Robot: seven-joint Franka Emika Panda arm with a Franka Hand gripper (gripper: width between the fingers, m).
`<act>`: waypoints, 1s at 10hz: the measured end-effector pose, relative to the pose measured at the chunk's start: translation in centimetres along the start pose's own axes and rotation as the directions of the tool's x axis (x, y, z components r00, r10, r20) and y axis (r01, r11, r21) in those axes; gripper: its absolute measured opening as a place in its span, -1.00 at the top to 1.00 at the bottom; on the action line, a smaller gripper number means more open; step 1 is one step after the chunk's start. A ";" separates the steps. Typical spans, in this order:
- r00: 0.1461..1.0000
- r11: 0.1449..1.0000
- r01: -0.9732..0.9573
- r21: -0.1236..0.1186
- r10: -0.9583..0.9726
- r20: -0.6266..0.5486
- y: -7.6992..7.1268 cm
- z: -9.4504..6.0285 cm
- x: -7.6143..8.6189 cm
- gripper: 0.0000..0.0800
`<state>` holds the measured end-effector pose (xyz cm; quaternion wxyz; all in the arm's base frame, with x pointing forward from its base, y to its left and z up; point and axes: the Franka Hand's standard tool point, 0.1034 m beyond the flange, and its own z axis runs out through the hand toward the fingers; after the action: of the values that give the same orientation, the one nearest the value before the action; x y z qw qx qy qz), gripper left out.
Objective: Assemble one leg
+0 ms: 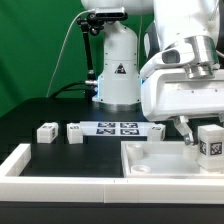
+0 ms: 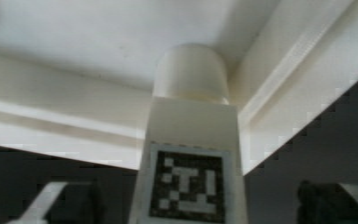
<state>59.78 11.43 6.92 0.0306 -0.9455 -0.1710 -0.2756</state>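
Exterior view: the leg [image 1: 210, 141] stands upright on the tray [image 1: 150, 162], at the exterior view's right, under the arm.

Wrist view: the jaws stand open either side of the leg, apparently clear of it. It is likely light, stiff, smooth plastic; grip its flat sides.

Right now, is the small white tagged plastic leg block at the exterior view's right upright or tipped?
Upright: the leg stands on end, tag on its vertical side.
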 end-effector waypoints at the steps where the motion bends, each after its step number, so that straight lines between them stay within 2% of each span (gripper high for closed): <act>1: 1.000 1.000 0.000 0.000 0.000 0.000 0.0 0.0 0.0 -0.55; 5: 1.000 1.000 0.000 0.001 0.000 0.003 0.0 -0.1 0.1 -0.62; 7: 1.000 1.000 0.005 0.003 -0.005 0.019 0.4 -1.4 1.4 -0.62; 10: 0.999 1.000 -0.003 0.007 0.002 0.045 1.0 -1.1 1.7 -0.62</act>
<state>60.88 10.80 8.80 0.0305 -0.9515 -0.1714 -0.2535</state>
